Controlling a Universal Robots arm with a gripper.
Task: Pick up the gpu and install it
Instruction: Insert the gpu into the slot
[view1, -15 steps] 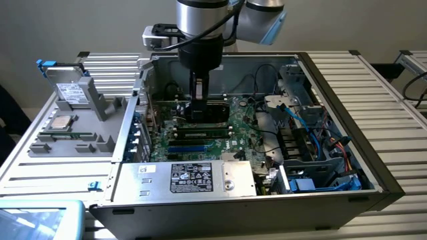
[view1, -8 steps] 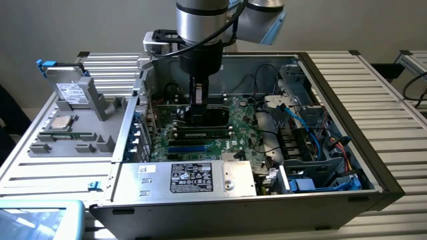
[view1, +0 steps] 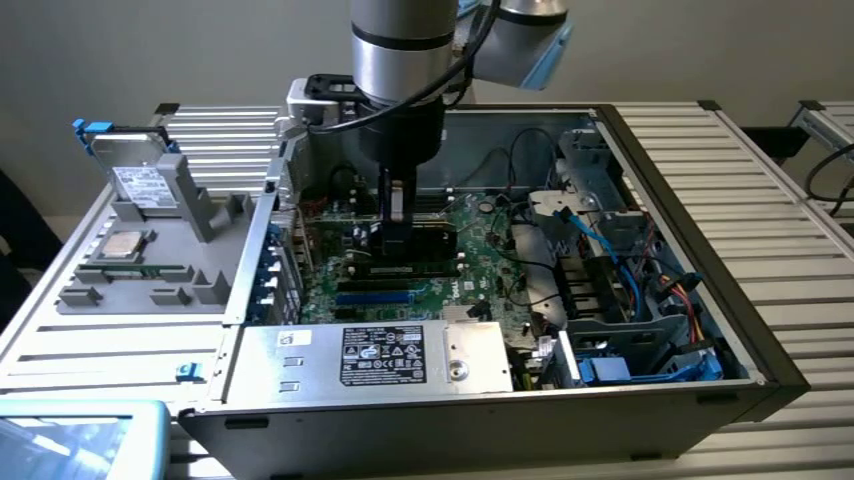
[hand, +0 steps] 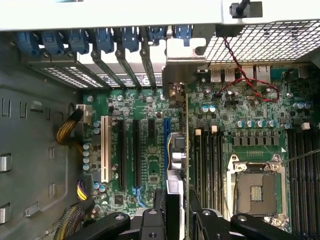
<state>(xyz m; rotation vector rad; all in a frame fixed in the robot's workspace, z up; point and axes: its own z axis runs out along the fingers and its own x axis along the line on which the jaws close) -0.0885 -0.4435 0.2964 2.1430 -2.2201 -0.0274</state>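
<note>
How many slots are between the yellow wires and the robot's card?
5: one long white plastic slot nearest the yellow wires, two long black slots, one short black slot, one blue slot beside the green gpu card. More may hide beneath it.

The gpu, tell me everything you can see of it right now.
The gpu is a thin green card, edge-on in the wrist view, with a silver metal bracket at the end by the case's rear slot openings. The exterior view shows its black cooler face. It stands on edge inside the open case, over the motherboard by the blue slot. The gripper is shut on it. It is not seated yet.
</note>
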